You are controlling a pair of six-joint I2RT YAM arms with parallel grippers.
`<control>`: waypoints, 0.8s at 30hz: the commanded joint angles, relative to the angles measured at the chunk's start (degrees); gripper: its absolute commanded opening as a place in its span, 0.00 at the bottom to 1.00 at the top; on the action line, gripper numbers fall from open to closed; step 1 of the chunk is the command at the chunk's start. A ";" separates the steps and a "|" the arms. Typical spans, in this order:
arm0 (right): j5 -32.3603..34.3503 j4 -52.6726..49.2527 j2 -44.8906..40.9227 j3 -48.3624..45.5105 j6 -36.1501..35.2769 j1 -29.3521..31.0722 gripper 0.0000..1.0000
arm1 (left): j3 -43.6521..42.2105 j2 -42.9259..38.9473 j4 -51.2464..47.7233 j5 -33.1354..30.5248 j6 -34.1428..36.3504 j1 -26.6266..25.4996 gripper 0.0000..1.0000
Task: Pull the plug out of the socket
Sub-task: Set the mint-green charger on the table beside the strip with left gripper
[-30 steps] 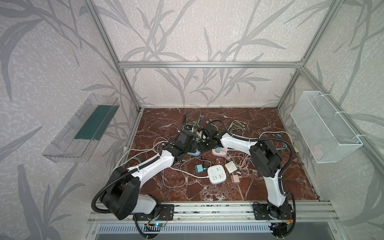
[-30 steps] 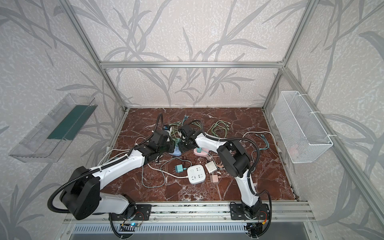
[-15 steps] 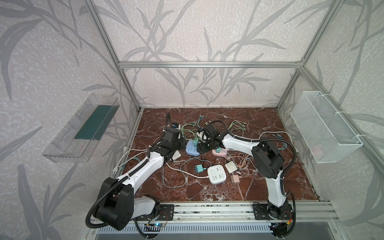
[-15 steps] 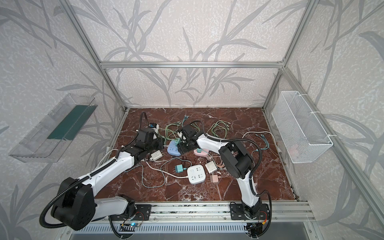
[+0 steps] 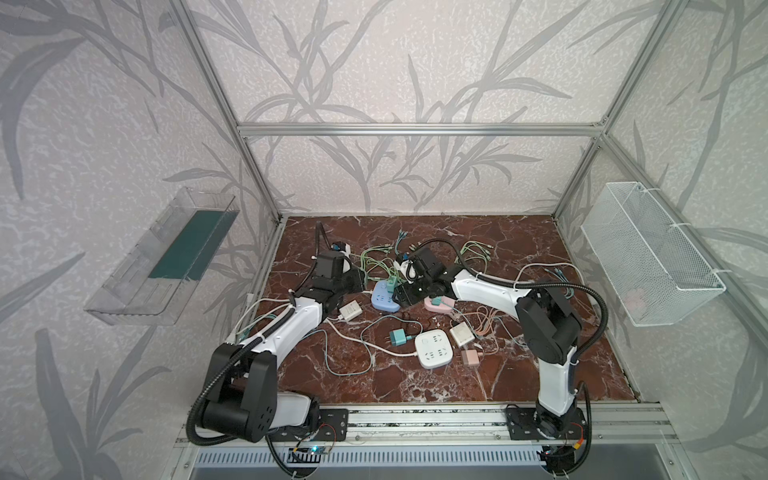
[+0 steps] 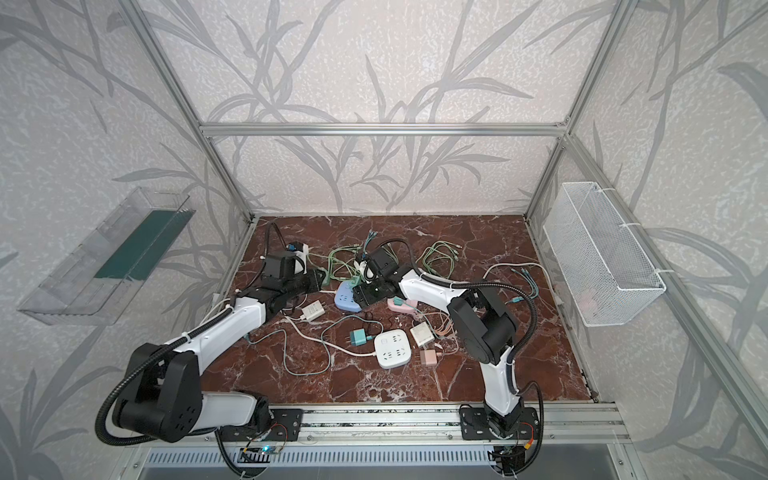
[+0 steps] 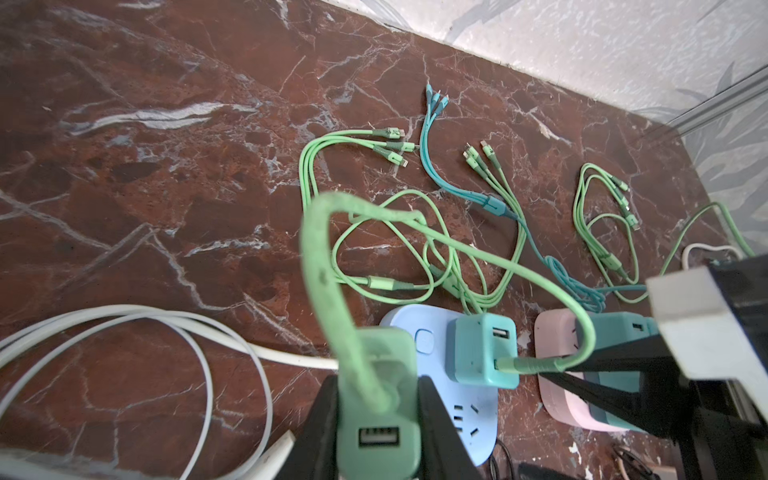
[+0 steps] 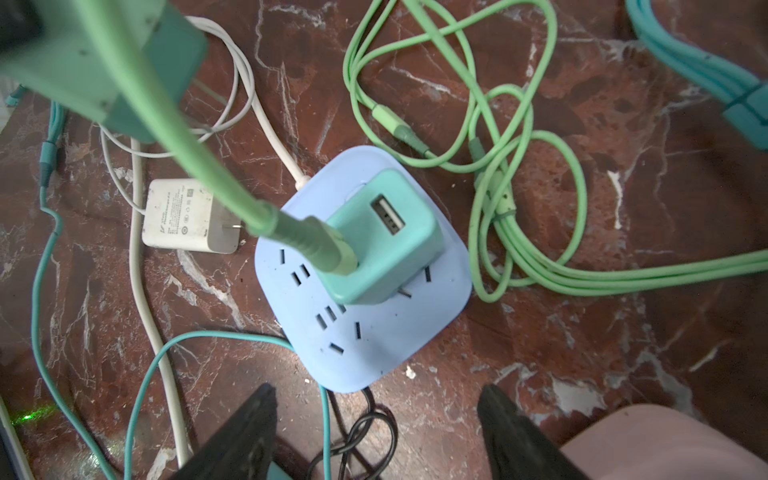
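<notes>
Boxy green plug point(image 7: 376, 415) (smooth plastic) between black fingers point(image 7: 444, 436).

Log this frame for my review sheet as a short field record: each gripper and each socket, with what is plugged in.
left gripper: shut on light green adapter, held off the sockets
right gripper: open, empty, over blue socket
blue socket: teal adapter plugged in, green cable in its USB port
pink socket: second teal adapter plugged in
white socket: nothing plugged in; loose teal adapter lies beside it
</notes>
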 commanded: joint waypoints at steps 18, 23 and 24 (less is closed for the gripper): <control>3.05 1.54 -3.09 -0.64 -0.58 0.36 0.76 | 4.24 14.47 4.45 10.23 -2.87 5.75 0.20; 4.00 1.34 -1.65 1.22 -4.74 0.74 0.76 | 6.39 16.70 0.69 10.51 -2.79 6.23 0.25; 4.20 1.41 -1.48 1.35 -6.66 0.72 0.77 | 7.22 17.23 -0.69 10.69 -2.55 6.27 0.27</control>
